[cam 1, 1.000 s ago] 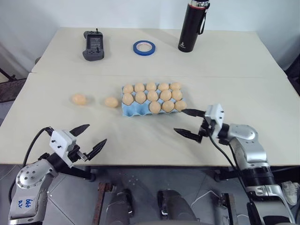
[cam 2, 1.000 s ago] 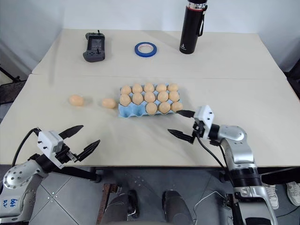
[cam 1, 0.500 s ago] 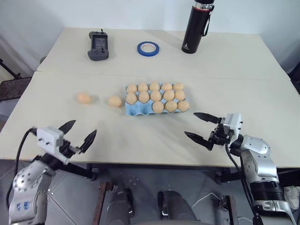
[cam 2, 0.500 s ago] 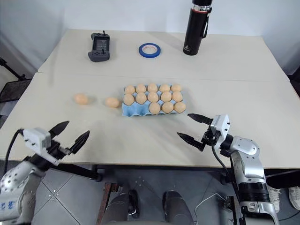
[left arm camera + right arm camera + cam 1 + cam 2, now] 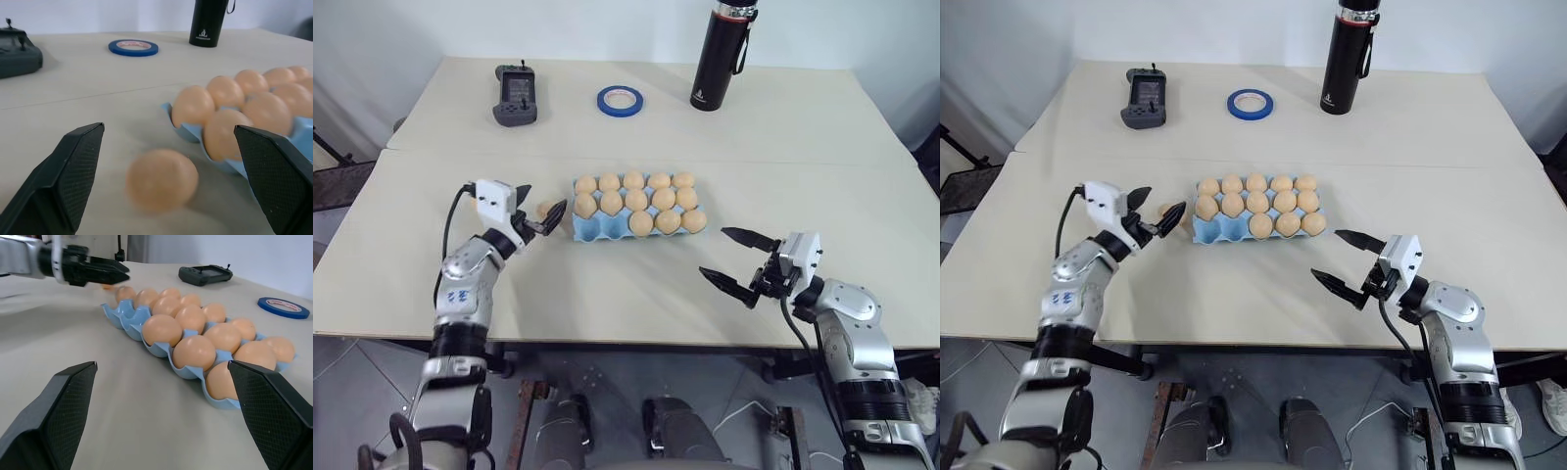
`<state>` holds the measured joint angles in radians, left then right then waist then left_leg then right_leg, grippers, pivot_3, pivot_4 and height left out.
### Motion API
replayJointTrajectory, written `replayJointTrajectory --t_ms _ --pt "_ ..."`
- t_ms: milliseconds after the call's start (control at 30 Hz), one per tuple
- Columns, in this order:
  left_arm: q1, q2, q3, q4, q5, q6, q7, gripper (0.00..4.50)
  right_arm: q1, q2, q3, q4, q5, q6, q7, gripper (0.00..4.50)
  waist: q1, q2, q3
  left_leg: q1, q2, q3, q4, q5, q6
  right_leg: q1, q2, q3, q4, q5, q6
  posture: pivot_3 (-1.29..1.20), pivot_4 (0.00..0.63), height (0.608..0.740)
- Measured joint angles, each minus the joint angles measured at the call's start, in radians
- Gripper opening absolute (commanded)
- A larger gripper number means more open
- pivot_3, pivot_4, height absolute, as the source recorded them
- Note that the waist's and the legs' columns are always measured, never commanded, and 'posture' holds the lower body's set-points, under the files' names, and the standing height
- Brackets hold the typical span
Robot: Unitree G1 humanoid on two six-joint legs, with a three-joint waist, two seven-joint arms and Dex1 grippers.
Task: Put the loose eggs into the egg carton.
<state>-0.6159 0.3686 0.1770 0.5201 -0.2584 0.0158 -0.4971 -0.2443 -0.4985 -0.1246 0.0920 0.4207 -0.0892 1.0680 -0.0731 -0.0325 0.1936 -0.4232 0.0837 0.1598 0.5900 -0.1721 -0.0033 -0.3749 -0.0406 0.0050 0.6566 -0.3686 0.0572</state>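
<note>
Our left claw (image 5: 536, 219) has swung up from the lower left to straddle a smooth tan-orange loose egg (image 5: 162, 179), spread wide, holding nothing; our right claw (image 5: 732, 258) gapes empty.

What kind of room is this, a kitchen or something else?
Probably a lab or test room, not a kitchen: plain pale tables against a bare wall, holding a handheld controller, a blue tape roll and a black flask.
</note>
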Motion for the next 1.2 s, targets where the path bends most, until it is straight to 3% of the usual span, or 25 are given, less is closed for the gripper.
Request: replayJointTrajectory --t_ms 267,367,567,700,1000,1200 --pt "-0.087 0.0 -0.009 0.252 0.07 -0.084 0.014 4.5 0.034 -0.001 -0.002 -0.05 0.001 0.005 -0.041 4.48 0.005 0.0 0.0 0.0 0.0 0.0 0.0 -0.001 -0.003 0.0 -0.001 0.0 0.001 0.0 0.0 0.0 0.15 0.74" --pt "-0.106 -0.005 -0.021 0.294 0.082 -0.094 0.007 3.93 0.036 -0.001 -0.003 -0.052 0.001 0.006 -0.054 4.5 0.013 -0.001 0.0 0.0 0.0 0.0 0.001 -0.002 -0.004 0.0 -0.001 0.0 0.002 0.0 0.0 0.0 0.15 0.74" --pt "-0.127 -0.016 -0.029 0.321 0.088 -0.099 -0.008 2.22 0.036 -0.001 -0.003 -0.052 0.002 0.007 -0.059 4.5 0.021 -0.001 0.0 0.0 0.0 0.0 0.001 -0.002 -0.004 0.0 -0.002 0.0 0.002 0.0 0.0 0.0 0.15 0.74" --pt "-0.121 -0.016 -0.029 0.308 0.086 -0.103 -0.031 2.14 0.04 -0.001 -0.002 -0.052 0.002 0.007 -0.059 4.5 0.02 -0.001 0.0 0.0 0.0 0.0 0.001 -0.002 -0.004 0.0 -0.001 0.0 0.002 0.0 0.0 0.0 0.15 0.74" --pt "-0.08 -0.025 -0.123 -0.033 0.031 0.05 -0.238 2.14 0.058 -0.002 -0.003 -0.051 0.001 0.0 -0.063 4.5 0.021 -0.001 0.001 0.0 -0.001 0.001 0.003 -0.001 -0.005 0.0 -0.001 0.0 0.003 0.0 0.001 0.0 0.15 0.74" --pt "-0.132 -0.08 -0.217 -0.028 0.054 0.07 -0.295 2.14 0.056 -0.007 -0.029 -0.043 -0.002 -0.014 -0.081 4.5 0.021 -0.001 0.001 0.0 -0.001 0.0 0.004 -0.001 -0.005 0.001 -0.001 0.0 0.003 0.001 0.001 0.0 0.15 0.74"
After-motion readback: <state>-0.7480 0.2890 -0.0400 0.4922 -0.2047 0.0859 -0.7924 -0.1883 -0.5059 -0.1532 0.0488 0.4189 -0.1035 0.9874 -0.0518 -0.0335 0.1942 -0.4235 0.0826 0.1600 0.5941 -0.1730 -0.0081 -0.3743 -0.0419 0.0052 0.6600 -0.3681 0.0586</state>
